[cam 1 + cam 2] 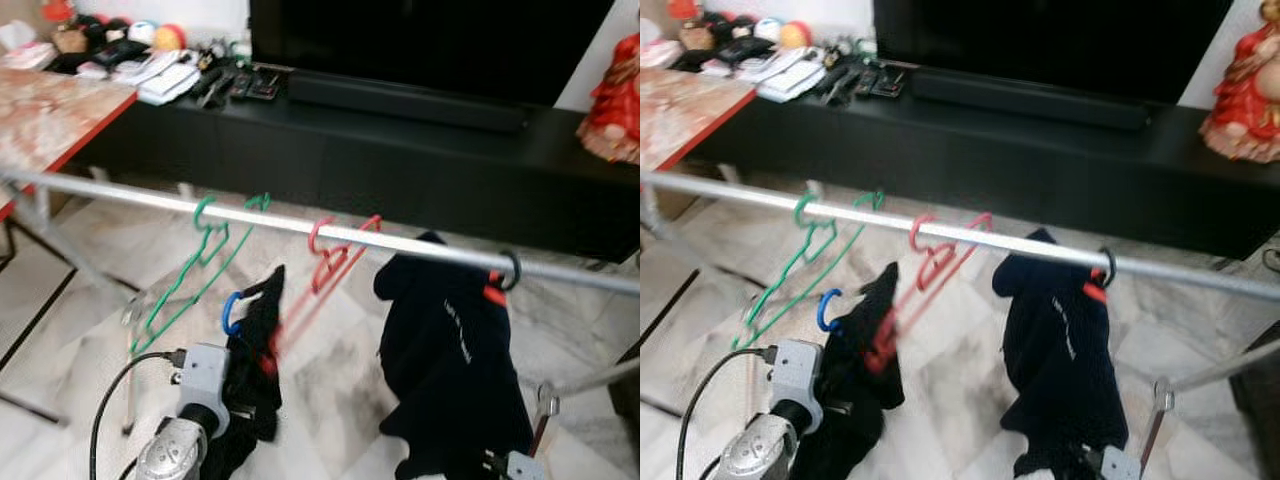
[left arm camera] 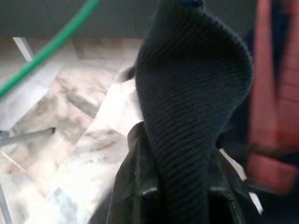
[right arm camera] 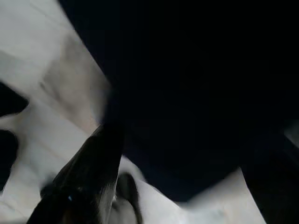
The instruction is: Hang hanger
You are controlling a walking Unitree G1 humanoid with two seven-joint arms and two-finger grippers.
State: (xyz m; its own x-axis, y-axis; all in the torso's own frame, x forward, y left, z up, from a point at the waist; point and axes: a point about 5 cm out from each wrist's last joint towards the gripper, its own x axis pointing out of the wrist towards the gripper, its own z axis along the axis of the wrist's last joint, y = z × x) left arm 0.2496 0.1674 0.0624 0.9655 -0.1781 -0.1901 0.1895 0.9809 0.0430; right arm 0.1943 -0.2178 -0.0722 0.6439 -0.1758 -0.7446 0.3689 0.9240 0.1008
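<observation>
My left gripper [image 2: 180, 196] is clamped on a dark knit garment [image 1: 258, 350] on a blue-hooked hanger [image 1: 232, 312], raised below the steel rail [image 1: 300, 225] for hooking between the green hanger [image 1: 195, 265] and red hanger [image 1: 335, 262]; I cannot tell my right gripper's [image 3: 93, 186] state

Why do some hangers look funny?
The green hanger and red hanger hang empty and slanted on the rail. The blue hanger, with a dark garment, is below the rail in the left gripper.
</observation>
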